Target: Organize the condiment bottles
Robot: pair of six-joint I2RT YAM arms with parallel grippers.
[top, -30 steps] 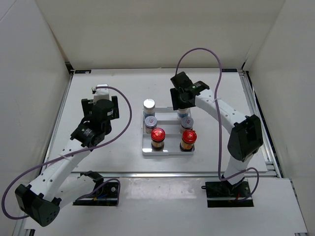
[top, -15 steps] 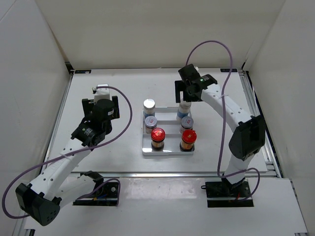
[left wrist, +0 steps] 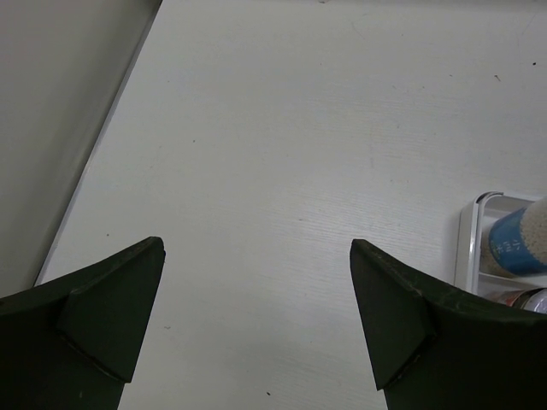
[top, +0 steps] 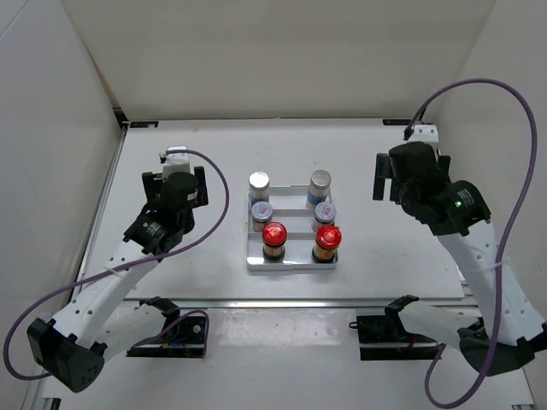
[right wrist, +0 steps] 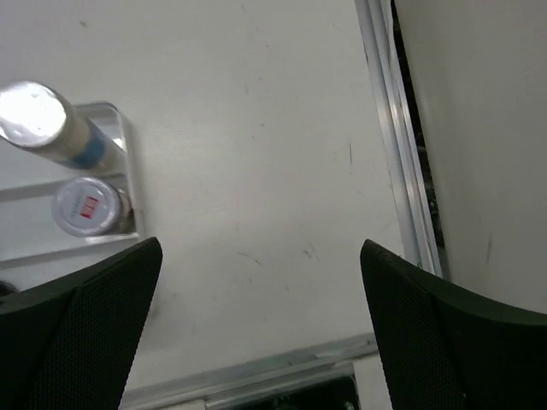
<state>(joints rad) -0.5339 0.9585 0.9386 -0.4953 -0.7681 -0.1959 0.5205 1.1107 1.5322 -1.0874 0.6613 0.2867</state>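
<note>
Treat six small capped condiment bottles (top: 274,232) in white ridged rectangular tray (top: 291,266) as likely light, rigid, slick; grasp mid-body. Shows left gripper (left wrist: 256,248) and right gripper (right wrist: 261,248) spread apart, empty.

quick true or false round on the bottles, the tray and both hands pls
1. All six condiment bottles stand in the tray. True.
2. The right hand grips a tall white-and-blue bottle. False: it is open and empty, off to the right of the tray.
3. The red-capped bottles fill the tray's near row. True.
4. The left hand is shut. False: it is open over bare table.
5. A silver-lidded jar lies tipped over. False: both jars stand upright in the middle row.
</note>
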